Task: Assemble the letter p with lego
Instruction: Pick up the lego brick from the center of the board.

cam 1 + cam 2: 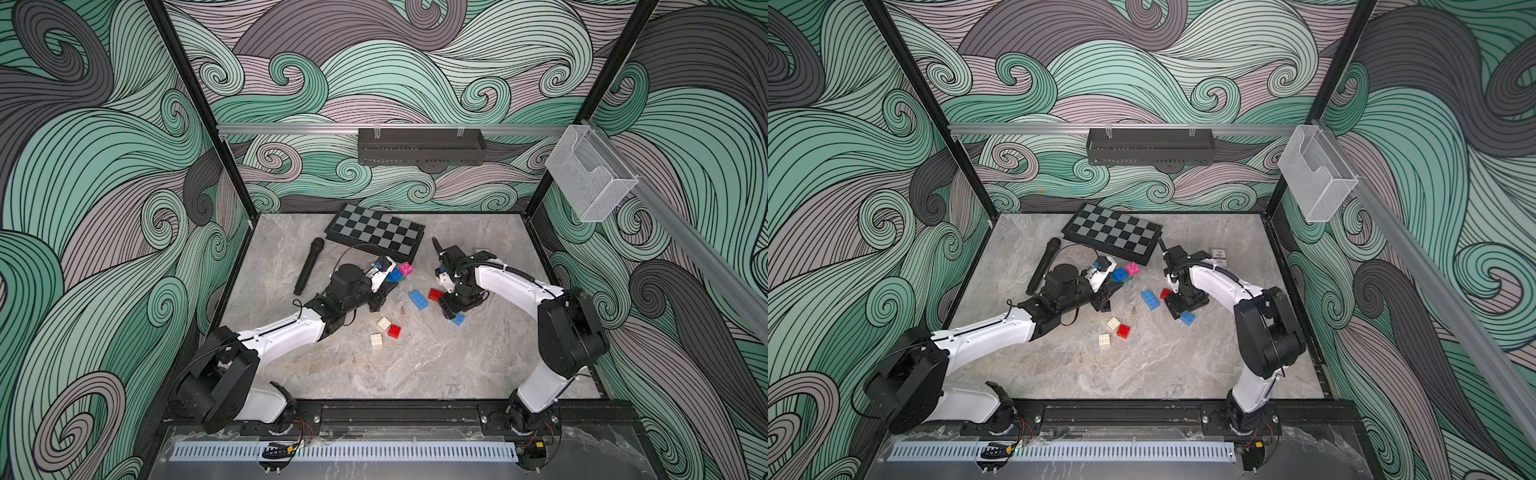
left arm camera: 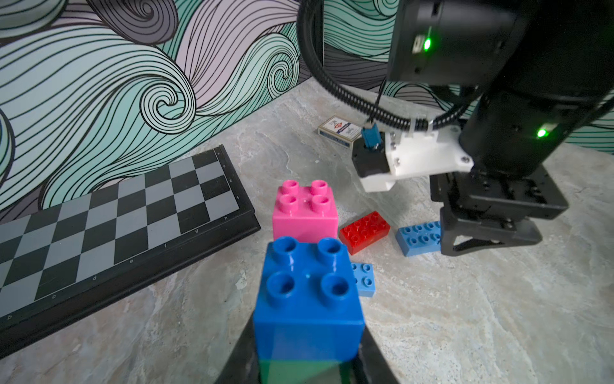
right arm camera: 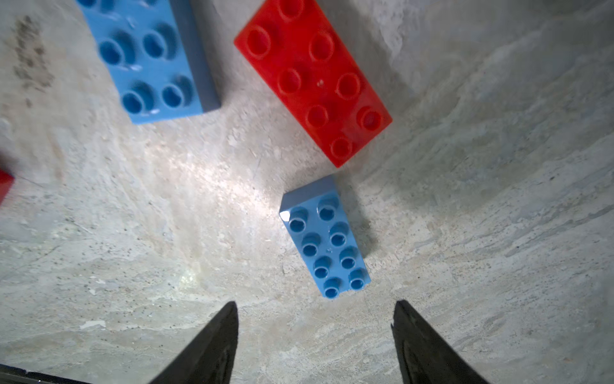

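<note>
Blue on green: we are holding a stack [image 2: 309, 335] in our left hand [image 2: 307, 365], its jaws partway closed and pressing the stack's sides. A blue brick [image 2: 309, 286] is sitting on a green brick [image 2: 292, 374], near the pink brick [image 2: 304, 212] in the same stack. Our right hand [image 3: 315, 303] is hanging spread wide, gripping nothing, above a small pale-blue brick [image 3: 327, 246] lying flat. We are seeing a red oblong [image 3: 314, 79] and a pale-blue oblong [image 3: 149, 60] lying beyond it. Two cream bricks [image 1: 384, 323] are lying mid-tabletop, a red square [image 1: 394, 331] just beside them.
</note>
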Tool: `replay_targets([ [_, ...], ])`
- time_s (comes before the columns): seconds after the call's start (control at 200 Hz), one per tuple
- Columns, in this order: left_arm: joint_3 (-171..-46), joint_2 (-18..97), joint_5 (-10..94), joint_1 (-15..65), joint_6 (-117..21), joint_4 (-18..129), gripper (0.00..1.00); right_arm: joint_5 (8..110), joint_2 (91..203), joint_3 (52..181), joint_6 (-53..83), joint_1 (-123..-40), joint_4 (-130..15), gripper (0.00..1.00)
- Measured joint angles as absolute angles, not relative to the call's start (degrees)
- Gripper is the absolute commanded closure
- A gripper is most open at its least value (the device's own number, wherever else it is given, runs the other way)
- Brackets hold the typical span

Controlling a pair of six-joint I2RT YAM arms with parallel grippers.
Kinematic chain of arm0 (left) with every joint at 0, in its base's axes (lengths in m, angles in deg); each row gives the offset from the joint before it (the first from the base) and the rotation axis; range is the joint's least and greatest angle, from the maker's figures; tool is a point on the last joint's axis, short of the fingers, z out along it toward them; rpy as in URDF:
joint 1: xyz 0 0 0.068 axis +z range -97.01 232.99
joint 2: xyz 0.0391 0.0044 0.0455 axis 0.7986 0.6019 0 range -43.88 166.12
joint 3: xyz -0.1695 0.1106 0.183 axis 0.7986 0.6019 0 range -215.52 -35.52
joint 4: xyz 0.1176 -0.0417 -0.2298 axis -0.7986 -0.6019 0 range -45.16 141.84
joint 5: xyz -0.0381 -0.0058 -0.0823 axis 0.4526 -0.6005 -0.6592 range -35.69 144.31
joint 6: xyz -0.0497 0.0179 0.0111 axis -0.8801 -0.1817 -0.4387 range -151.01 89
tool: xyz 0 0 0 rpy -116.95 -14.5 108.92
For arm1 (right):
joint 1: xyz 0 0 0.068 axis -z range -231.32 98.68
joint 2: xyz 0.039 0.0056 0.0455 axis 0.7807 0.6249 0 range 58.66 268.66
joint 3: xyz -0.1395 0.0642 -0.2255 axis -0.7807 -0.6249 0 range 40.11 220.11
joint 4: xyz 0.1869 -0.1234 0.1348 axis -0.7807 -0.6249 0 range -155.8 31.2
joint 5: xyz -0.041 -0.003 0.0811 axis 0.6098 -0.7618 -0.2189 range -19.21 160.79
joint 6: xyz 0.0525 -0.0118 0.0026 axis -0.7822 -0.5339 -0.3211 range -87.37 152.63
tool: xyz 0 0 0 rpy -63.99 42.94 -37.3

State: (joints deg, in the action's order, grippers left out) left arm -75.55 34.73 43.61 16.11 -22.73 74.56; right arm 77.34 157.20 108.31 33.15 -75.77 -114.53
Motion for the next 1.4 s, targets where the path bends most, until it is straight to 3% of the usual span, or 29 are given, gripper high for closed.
replay_targets([
  [0.435,-74.7,33.4,43.3,16.1,-24.6,74.5,0.94,79.6,165.4,109.0,32.2,-75.8,-112.9,0.3],
  [1.086,-74.7,33.4,42.8,16.1,-24.6,74.5,0.95,79.5,166.8,110.4,32.2,-75.8,-111.2,0.5],
  [1.201,-74.7,33.4,42.5,16.1,-24.6,74.5,0.95,79.5,167.0,110.4,32.1,-75.8,-111.2,0.59],
  [1.401,-74.7,33.4,41.9,16.1,-24.6,74.5,0.96,79.7,167.4,110.5,32.0,-75.8,-111.1,0.89],
])
